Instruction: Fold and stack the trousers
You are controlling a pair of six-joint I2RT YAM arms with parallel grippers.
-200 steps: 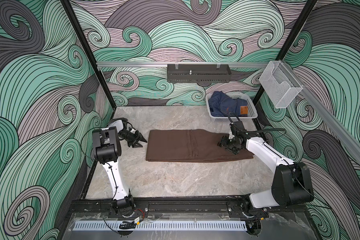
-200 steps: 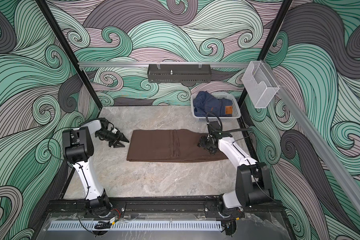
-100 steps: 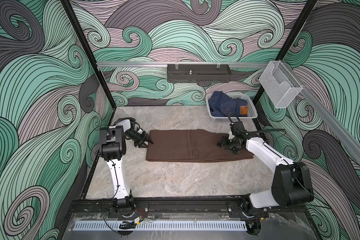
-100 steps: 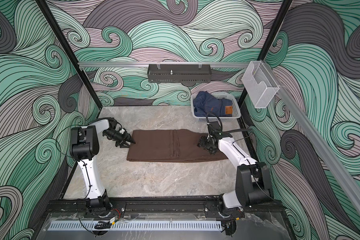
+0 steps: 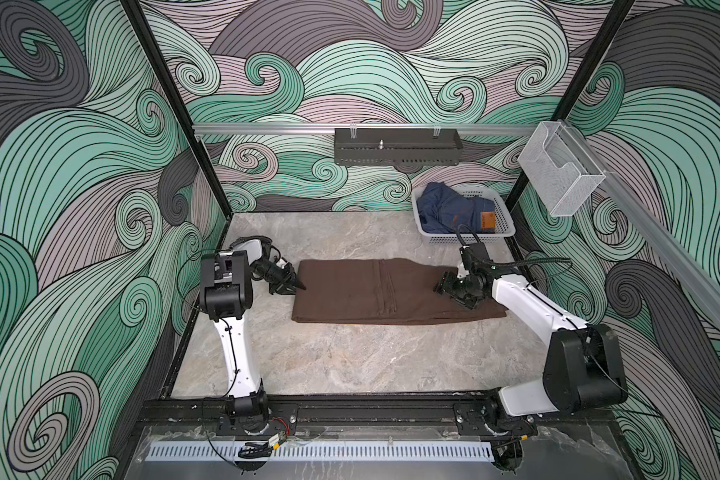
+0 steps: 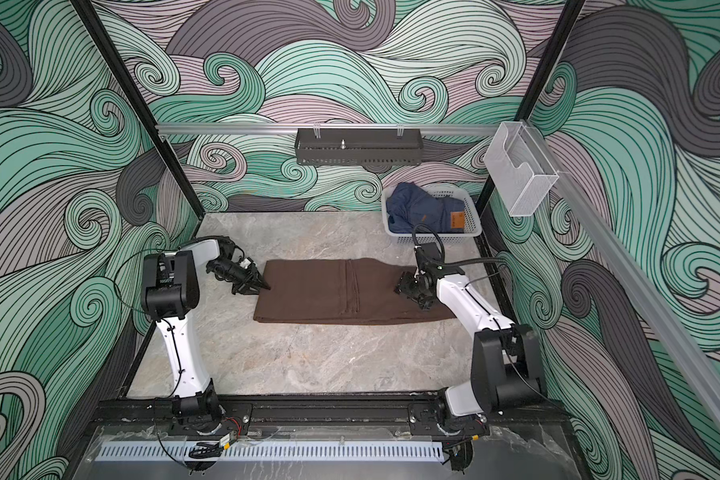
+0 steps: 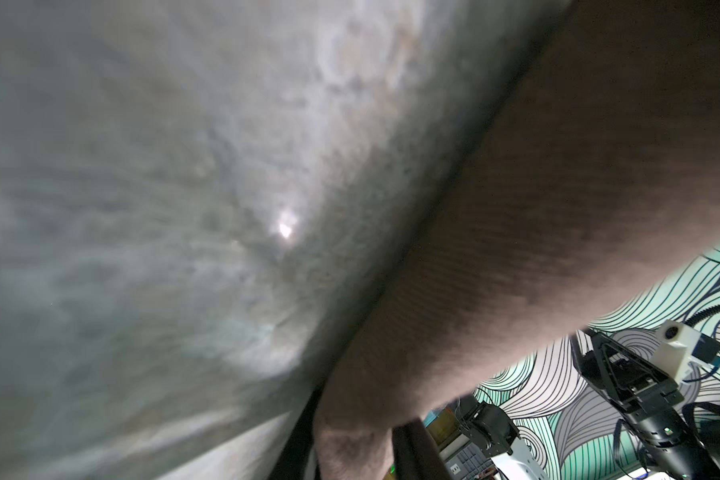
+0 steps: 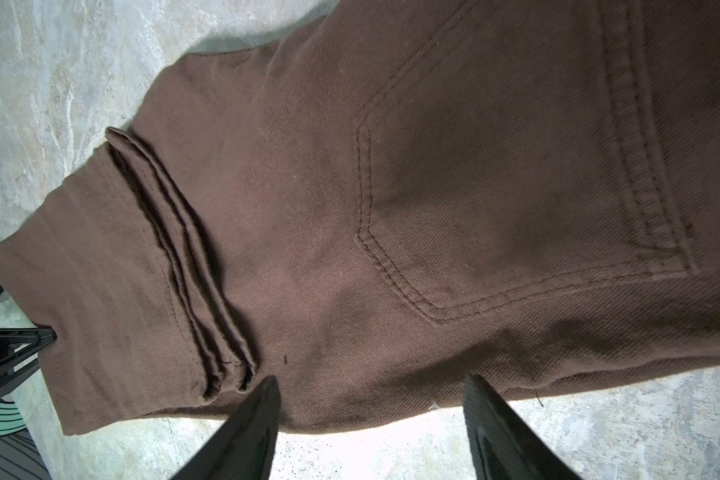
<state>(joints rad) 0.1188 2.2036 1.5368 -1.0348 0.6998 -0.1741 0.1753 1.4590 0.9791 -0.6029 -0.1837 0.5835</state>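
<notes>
brown trousers (image 5: 391,291) lie folded flat near the white basket (image 5: 501,220), left gripper (image 5: 300,286) at the end farthest from it, clamped or not i cannot tell, right gripper (image 8: 371,378) spread open over the nearer end; best catch every layer before folding basketward.

Taking the way the right gripper (image 8: 371,378) points as twelve o'clock, we see its two black fingers (image 8: 250,428) spread well apart. Their tips sit over the near edge of the trousers (image 8: 350,208), gripping nothing. The trousers lie flat on the marble table (image 8: 38,83), with a stitched pocket (image 8: 516,187) at one o'clock and stacked hems (image 8: 184,266) to the left. At nine o'clock the left gripper (image 8: 46,336) has its tip right at the trousers' end.
</notes>
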